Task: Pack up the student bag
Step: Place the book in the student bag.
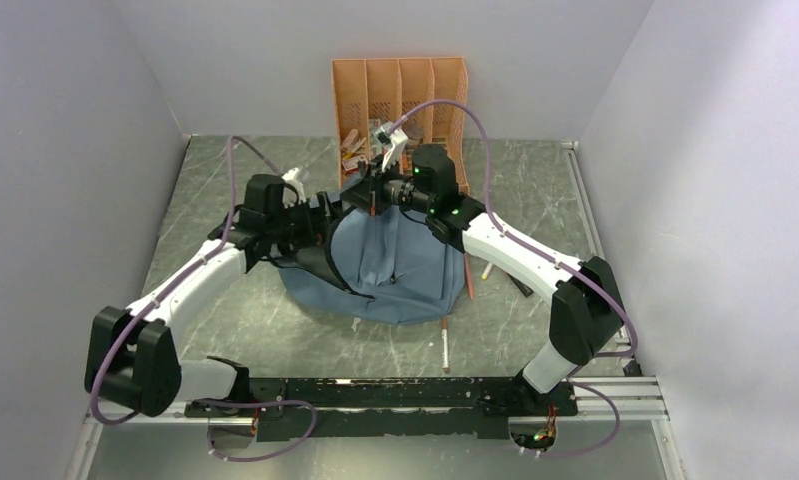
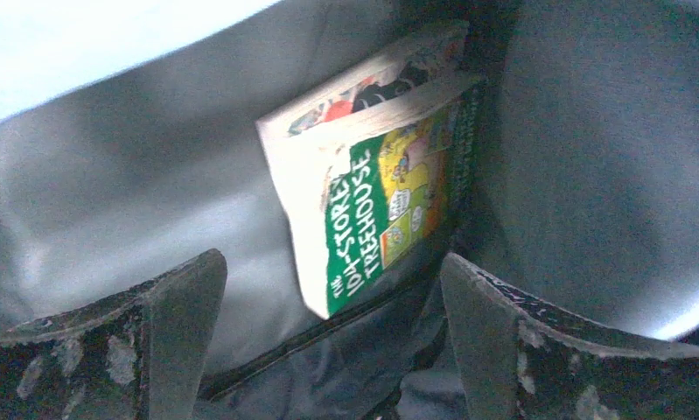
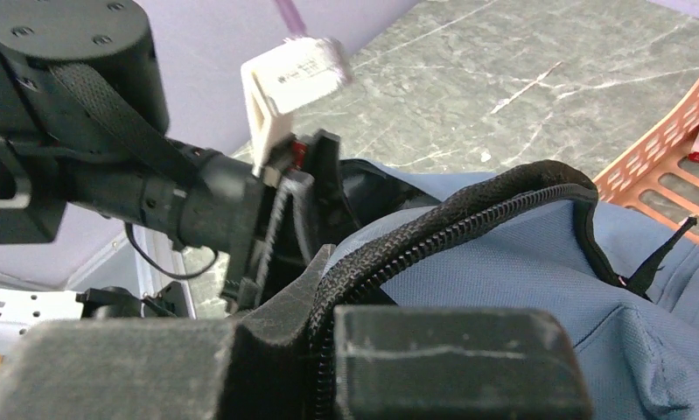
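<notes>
The student bag (image 1: 400,265) lies in the middle of the table, dusty blue with black zip trim, its mouth facing the left arm. My left gripper (image 2: 332,350) is inside that mouth and open, with nothing between its fingers (image 2: 184,319). Just ahead of it a green-covered paperback (image 2: 372,201) stands tilted against the grey lining, clear of both fingers. My right gripper (image 3: 328,302) is shut on the bag's black zip edge (image 3: 468,210) and holds it up. In the top view the right gripper (image 1: 375,190) is at the bag's far rim, opposite the left gripper (image 1: 335,212).
An orange slotted file organizer (image 1: 400,100) stands against the back wall just behind the bag, with small items at its foot. Loose pens lie on the table right of the bag (image 1: 468,275) and in front of it (image 1: 445,345).
</notes>
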`<move>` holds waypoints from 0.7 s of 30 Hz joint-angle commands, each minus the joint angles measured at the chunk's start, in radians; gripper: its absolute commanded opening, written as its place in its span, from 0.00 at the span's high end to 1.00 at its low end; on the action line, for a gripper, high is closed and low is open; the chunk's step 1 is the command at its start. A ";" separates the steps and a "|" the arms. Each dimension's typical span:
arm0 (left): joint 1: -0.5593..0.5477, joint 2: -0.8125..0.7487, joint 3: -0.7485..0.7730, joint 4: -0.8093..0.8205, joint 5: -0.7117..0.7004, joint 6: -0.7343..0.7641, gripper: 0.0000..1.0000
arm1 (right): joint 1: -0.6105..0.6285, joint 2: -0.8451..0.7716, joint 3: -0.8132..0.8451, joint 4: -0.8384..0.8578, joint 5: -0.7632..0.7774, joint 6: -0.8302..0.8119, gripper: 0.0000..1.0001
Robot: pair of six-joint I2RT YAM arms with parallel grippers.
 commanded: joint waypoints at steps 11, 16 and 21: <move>0.154 -0.154 0.127 -0.294 -0.129 0.174 0.08 | -0.006 -0.024 -0.025 -0.003 0.105 -0.013 1.00; 0.157 -0.202 0.167 -0.357 -0.315 0.170 0.09 | -0.005 0.022 0.021 -0.060 0.082 -0.011 1.00; 0.163 -0.203 0.165 -0.402 -0.454 0.150 0.09 | 0.010 0.104 0.078 -0.101 -0.016 0.022 0.94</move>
